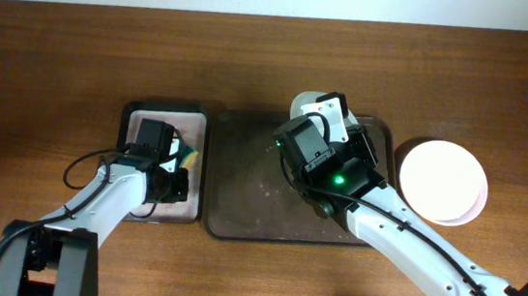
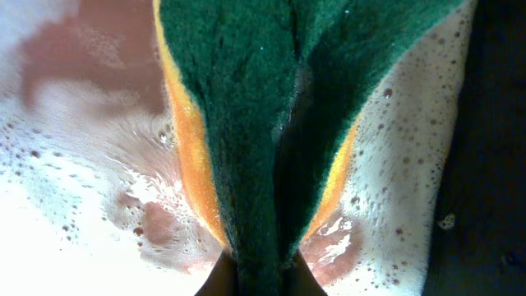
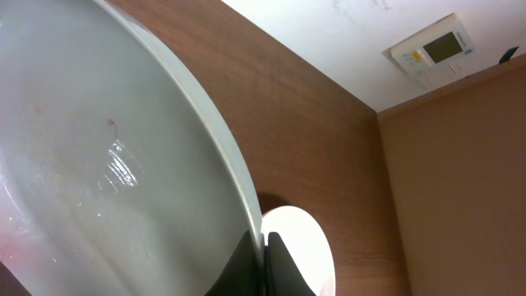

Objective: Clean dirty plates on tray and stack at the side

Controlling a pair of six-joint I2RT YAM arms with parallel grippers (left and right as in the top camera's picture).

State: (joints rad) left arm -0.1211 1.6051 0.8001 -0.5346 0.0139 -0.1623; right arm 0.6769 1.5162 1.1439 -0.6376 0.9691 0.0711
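My right gripper is shut on the rim of a white plate and holds it tilted on edge above the far right part of the dark brown tray. In the right wrist view the jaws pinch the plate; its face is wet, with a tiny red speck. White plates lie on the table right of the tray and also show in the right wrist view. My left gripper is shut on a green and yellow sponge. In the left wrist view the jaws hold the sponge folded.
The sponge is down in the small black-rimmed tray, left of the brown tray, which holds pinkish foamy water. The brown tray's floor shows wet specks. A wall panel shows at the top of the right wrist view.
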